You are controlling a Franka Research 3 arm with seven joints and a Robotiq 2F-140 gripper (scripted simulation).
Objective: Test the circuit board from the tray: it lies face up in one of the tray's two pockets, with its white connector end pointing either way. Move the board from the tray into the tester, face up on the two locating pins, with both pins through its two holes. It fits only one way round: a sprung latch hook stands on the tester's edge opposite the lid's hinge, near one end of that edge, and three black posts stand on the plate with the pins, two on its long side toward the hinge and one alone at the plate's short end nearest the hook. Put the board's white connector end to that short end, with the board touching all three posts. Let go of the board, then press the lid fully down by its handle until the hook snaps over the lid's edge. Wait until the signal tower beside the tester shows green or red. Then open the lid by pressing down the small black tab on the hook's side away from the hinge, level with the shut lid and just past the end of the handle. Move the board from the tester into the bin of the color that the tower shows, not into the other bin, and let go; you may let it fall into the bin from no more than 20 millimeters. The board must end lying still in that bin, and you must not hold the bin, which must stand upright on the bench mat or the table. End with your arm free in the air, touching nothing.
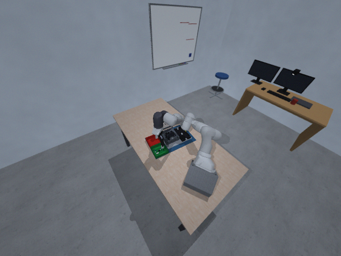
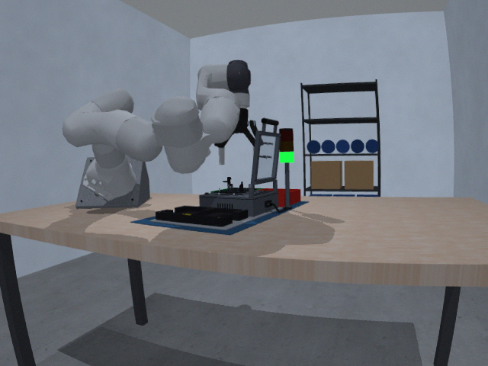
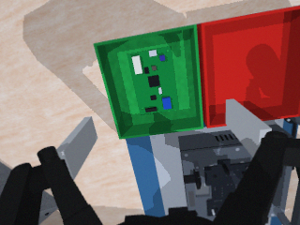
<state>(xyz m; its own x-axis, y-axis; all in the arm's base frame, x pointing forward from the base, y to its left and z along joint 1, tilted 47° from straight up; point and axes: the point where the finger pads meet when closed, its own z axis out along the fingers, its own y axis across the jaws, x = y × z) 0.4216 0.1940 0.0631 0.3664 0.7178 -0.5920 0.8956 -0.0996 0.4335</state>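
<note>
table (image 2: pixel 354 232) | wood top | carries: blue mat (image 2: pixel 220 229), arm's grey pedestal (image 2: pixel 142 184), 2 bins: green bin (image 3: pixel 112 84), red bin (image 3: pixel 291 28)

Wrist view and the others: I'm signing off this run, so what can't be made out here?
- Green bin, exterior view: almost all hidden behind the tester; the board inside is unseen.
- Claw, wrist view: open, but the links hide the tester plate.
- Board, top view: too small for detail.
</note>
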